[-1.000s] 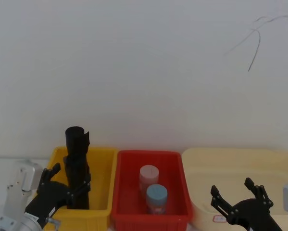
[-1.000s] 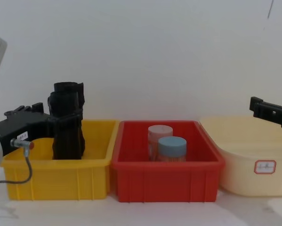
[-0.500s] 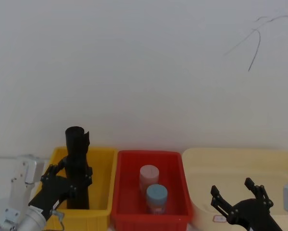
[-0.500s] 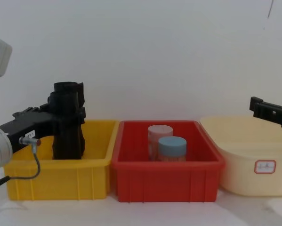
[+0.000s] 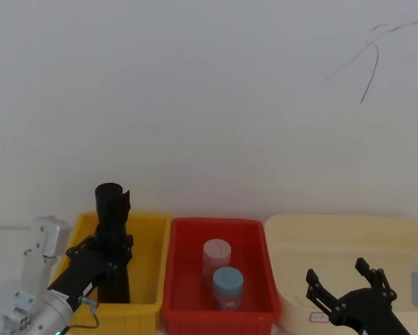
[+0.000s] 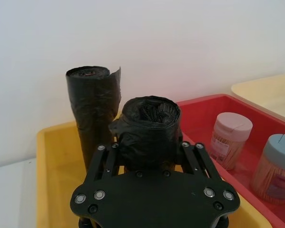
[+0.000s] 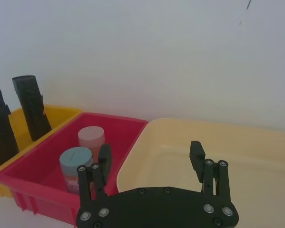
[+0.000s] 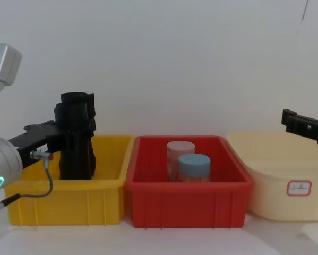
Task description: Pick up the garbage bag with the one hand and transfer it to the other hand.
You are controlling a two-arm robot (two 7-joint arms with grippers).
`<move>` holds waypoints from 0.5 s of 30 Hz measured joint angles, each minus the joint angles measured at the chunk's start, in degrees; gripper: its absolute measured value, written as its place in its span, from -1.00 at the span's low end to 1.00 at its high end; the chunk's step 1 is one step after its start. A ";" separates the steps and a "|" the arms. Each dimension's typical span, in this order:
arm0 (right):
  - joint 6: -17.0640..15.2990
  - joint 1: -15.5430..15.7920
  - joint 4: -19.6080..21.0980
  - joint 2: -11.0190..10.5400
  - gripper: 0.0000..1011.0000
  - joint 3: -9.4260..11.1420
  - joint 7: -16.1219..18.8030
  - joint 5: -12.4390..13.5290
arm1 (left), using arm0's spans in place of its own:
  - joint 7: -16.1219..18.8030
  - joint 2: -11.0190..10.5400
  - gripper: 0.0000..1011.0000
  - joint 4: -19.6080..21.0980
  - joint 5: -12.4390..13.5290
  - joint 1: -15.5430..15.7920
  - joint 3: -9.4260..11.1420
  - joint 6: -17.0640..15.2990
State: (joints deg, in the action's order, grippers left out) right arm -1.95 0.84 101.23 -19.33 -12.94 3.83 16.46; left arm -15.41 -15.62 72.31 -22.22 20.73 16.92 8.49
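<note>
At the yellow bin, left gripper pinches the short roll — bag upright behind; right gripper spread over tub, label unreadable.

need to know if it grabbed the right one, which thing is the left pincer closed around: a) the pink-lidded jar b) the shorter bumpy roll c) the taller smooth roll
b: the left pincer clasps the shorter bumpy roll; the taller roll stands free behind it.

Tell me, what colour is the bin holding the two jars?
The bin is red, shown best in the chest view.
</note>
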 joint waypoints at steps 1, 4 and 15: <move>0.00 0.00 0.00 0.00 0.98 0.00 0.00 0.00 | -0.45 0.07 0.00 -0.34 -0.03 0.28 0.05 0.03; 0.00 0.00 0.00 0.00 0.98 0.00 0.00 0.00 | -1.39 0.12 -0.09 -0.90 -0.09 0.83 0.17 0.06; 0.00 0.00 0.00 0.00 0.98 0.00 0.00 0.00 | -5.42 -0.88 -0.21 -0.26 0.31 2.62 0.97 -0.18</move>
State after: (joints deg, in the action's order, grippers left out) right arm -1.95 0.84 101.23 -19.34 -12.94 3.83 16.46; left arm -20.83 -16.50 72.05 -21.91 23.35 17.89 8.32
